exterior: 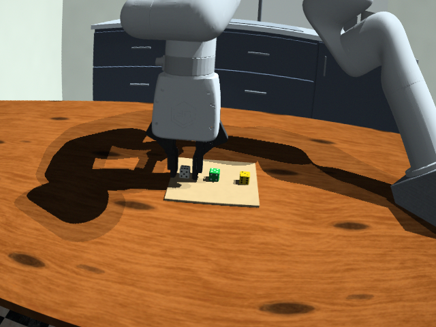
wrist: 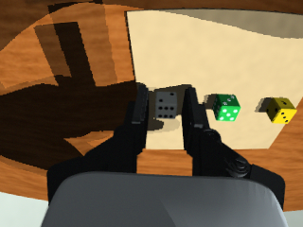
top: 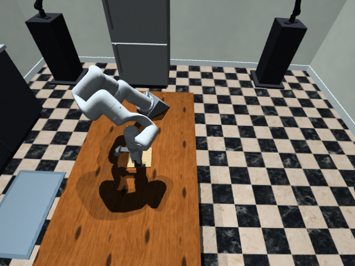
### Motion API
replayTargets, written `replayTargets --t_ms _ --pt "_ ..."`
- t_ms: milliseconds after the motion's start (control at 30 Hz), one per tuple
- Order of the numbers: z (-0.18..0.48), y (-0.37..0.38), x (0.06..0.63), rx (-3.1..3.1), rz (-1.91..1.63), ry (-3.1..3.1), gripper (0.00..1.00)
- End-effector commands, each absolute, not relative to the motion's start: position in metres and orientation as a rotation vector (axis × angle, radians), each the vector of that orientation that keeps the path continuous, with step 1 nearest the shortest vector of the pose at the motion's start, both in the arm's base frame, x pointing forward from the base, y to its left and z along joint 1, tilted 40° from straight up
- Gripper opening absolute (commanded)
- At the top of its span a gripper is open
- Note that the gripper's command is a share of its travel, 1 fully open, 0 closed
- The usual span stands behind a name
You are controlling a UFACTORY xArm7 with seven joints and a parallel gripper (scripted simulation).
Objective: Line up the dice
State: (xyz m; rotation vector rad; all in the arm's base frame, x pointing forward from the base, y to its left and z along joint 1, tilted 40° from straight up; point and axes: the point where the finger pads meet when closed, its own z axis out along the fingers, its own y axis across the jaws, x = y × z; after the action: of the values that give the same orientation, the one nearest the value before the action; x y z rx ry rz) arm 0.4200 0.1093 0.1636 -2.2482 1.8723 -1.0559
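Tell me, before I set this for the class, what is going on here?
A white robot arm is lining up three dice on a tan mat. Its claw straddles the grey die, fingers parted, so the die rests on the mat. The green die and yellow die sit beyond it in a row.

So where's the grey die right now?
In the exterior view the grey die sits on the mat near its left edge, between the open gripper fingers, left of the green die.
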Motion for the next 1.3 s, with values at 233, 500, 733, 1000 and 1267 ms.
replayTargets --t_ms 233,500,733,1000,1267 --pt "0.164 0.111 0.42 -2.247 -1.055 1.869 0.31" --pt "0.171 0.114 0.416 -2.247 -1.055 1.869 0.31" --pt "0.191 0.124 0.403 -2.247 -1.055 1.869 0.31" --pt "0.223 0.14 0.381 -2.247 -1.055 1.869 0.31" --pt "0.233 0.145 0.375 -2.247 -1.055 1.869 0.31"
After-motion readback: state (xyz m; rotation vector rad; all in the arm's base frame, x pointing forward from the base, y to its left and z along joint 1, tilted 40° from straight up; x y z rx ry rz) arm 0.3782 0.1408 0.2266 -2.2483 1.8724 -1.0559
